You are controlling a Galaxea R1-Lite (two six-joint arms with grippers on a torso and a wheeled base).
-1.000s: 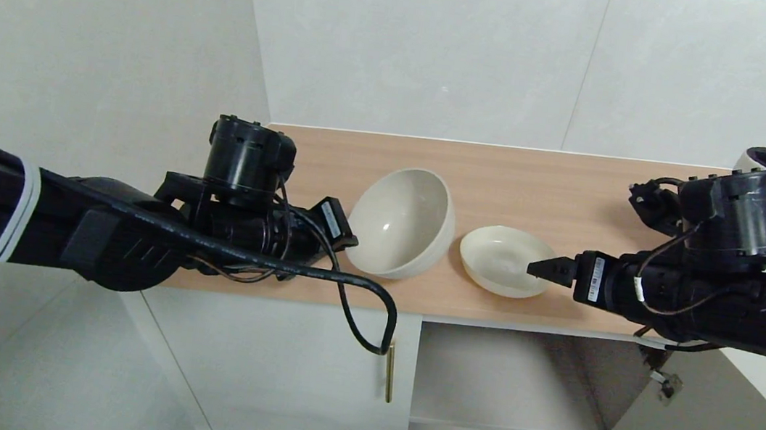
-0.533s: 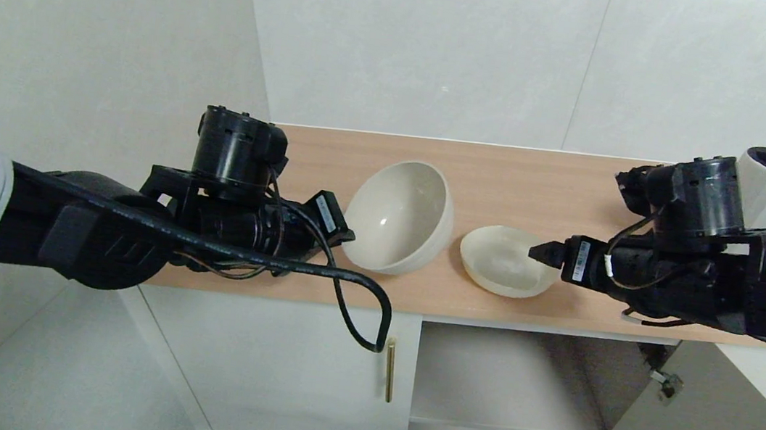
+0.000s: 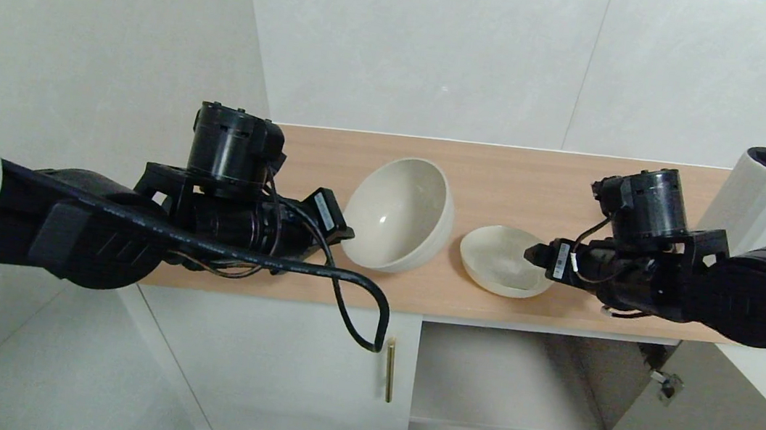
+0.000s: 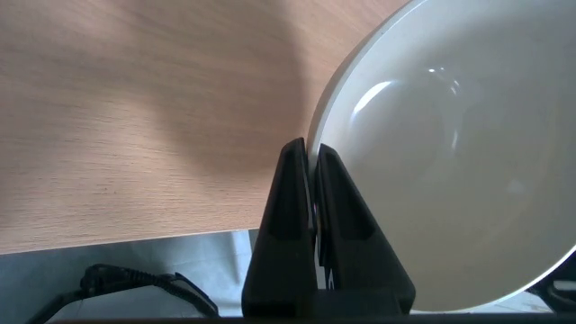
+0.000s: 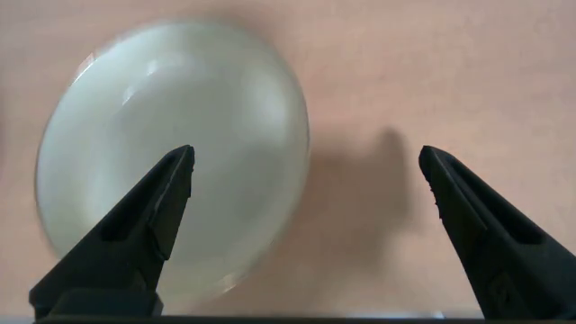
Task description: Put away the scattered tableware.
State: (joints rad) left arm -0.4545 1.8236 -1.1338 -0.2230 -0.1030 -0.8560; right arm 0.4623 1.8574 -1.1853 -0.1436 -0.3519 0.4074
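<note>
Left gripper [image 4: 311, 148] clamped on big bowl [image 3: 397, 217] rim, bowl tipped up on counter [image 3: 527, 174]. Right gripper [image 5: 306, 155] spread wide, small bowl [image 3: 503, 260] partly between its fingers, on counter.

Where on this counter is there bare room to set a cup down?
Free: the strip of counter behind the large bowl and small bowl, along the wall, and the cabinet shelf below. Crowded: the front middle, where the left gripper clamps the large bowl and the open right gripper hangs at the small one.
</note>
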